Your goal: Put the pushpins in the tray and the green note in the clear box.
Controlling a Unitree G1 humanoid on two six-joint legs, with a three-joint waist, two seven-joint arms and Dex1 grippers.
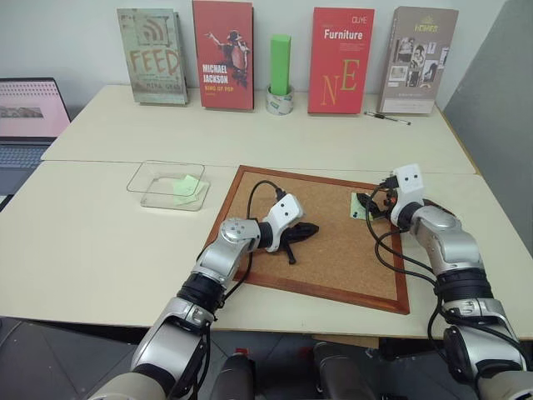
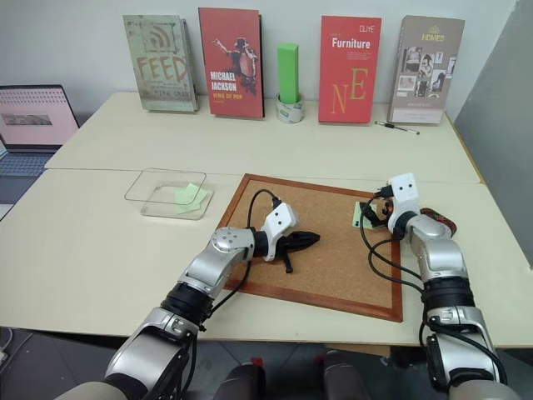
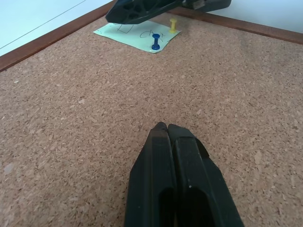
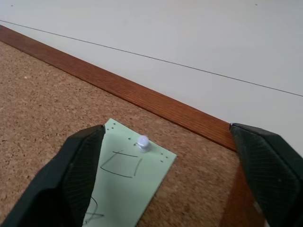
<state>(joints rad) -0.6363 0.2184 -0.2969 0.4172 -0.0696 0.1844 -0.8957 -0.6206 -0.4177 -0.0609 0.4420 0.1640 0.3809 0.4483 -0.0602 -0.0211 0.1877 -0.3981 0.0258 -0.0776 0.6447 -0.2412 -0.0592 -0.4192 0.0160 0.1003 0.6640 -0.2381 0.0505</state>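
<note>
Green note [image 4: 124,191] lies flat on the corkboard [image 1: 325,250], pinned near its right edge; right gripper [image 4: 165,161] hovers spread wide over it, left gripper [image 3: 166,130] pressed together mid-board

A small pale green note [image 4: 125,189] with dark pen marks lies flat on a corkboard [image 1: 325,242], near its far right corner. 3 pushpins stand upright in the note: a white one [image 4: 142,142], a blue one [image 3: 155,41] and a yellow one [image 3: 173,24]. A shallow clear box [image 1: 162,179] sits on the table left of the corkboard, another green note [image 1: 186,185] lying inside it.
</note>
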